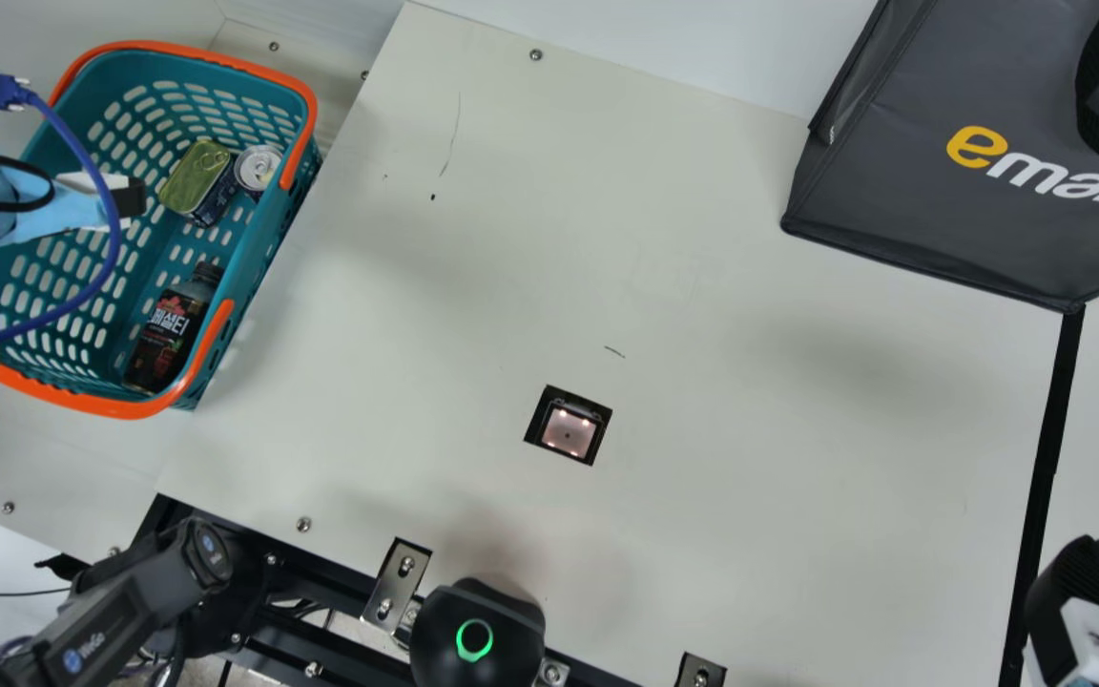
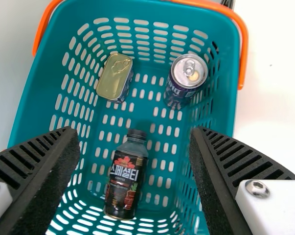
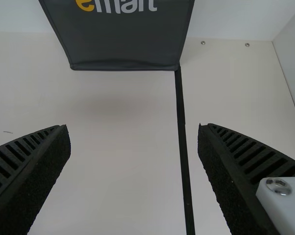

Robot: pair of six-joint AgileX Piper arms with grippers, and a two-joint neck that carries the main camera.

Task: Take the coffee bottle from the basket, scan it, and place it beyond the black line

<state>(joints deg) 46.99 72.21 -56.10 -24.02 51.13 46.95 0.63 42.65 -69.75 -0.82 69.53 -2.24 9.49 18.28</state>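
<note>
1. Picking the coffee bottle (image 2: pixel 122 198) out of the basket (image 1: pixel 130 408) appears to be the step in hand; scanning and placing remain to be done.
2. The bottle is inside the teal basket with orange trim, seemingly lying on its side. Its dark cap (image 2: pixel 137 134) points towards the end holding a ring-pull can (image 2: pixel 188 73) and a flat tin (image 2: pixel 114 76), both apart from it.
3. The left claw (image 2: pixel 133 131) is over the basket, its two ribbed fingers spread wide with nothing between them.
4. The right claw (image 3: pixel 132 129) is also wide open and empty, by the black line (image 1: pixel 1046 458) on the cream table (image 1: pixel 750 525).
5. The next move probably calls for lining the left claw up with the bottle's body, lowering it and closing across the narrow width, minding the basket wall nearby. The bottle could then go to the lit scanner window (image 1: pixel 569 431) set into the table.
6. The bottle is slim and dark, with a rounded shoulder below the cap. Its mostly black label (image 2: pixel 125 169) carries pale lettering, a red motif and a small fruit-like picture, and faces upward.
</note>
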